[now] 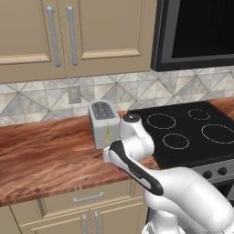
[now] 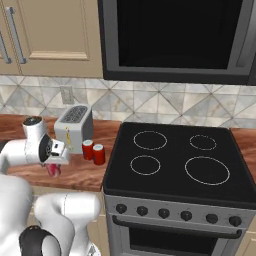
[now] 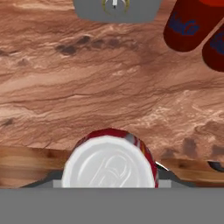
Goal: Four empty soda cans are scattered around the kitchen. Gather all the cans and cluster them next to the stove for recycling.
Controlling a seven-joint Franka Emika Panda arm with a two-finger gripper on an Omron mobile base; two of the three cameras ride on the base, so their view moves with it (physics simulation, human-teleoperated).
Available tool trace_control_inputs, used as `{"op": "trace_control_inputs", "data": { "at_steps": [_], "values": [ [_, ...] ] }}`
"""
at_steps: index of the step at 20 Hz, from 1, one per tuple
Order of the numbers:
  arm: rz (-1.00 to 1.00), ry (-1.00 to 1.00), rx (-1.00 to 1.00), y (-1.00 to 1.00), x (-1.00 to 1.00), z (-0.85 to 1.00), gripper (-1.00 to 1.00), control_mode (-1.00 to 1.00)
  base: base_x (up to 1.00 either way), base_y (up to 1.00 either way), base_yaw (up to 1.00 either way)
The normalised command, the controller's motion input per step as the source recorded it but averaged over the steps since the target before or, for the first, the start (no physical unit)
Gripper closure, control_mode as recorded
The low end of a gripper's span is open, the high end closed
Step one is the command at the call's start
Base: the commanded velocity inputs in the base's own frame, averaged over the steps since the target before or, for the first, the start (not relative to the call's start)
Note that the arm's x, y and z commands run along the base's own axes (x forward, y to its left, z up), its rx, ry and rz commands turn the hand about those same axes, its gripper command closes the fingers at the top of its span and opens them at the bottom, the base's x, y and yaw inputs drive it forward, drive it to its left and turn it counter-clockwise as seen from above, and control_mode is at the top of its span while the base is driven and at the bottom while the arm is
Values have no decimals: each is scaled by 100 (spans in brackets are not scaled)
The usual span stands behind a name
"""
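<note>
- Presently, gripper (image 2: 53, 169): hangs low over the front of the counter (image 2: 85, 175), in front of the toaster (image 2: 75, 126); it seems closed on a red can (image 3: 110, 159), whose silvery top sits between the finger tips in the hand view, though the tips themselves are mostly hidden.
- Toaster: one, silver, against the backsplash.
- Placed cans (image 2: 94, 151): two, red, upright, touching or nearly so, just right of the toaster and just beside the stove (image 2: 175, 165).
- Stove: one, black cooktop, four ring burners.
- Count: three cans visible of four.
- Step in hand, as judged: carry the held can rightward, keep it upright, stay in front of the toaster, set it down beside the pair without knocking them.
</note>
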Motion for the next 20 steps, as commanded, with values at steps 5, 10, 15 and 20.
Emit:
{"op": "trace_control_inputs", "data": {
  "at_steps": [5,10,15,20],
  "values": [
    [0,4,-11,-73,50,0,100,-100,0,0,0],
    [-3,5,-9,-68,51,0,100,-100,0,0,0],
    [-4,9,-1,-41,50,-5,100,-100,0,0,0],
    [0,5,0,-30,38,-20,100,-100,0,0,0]
  ]
}}
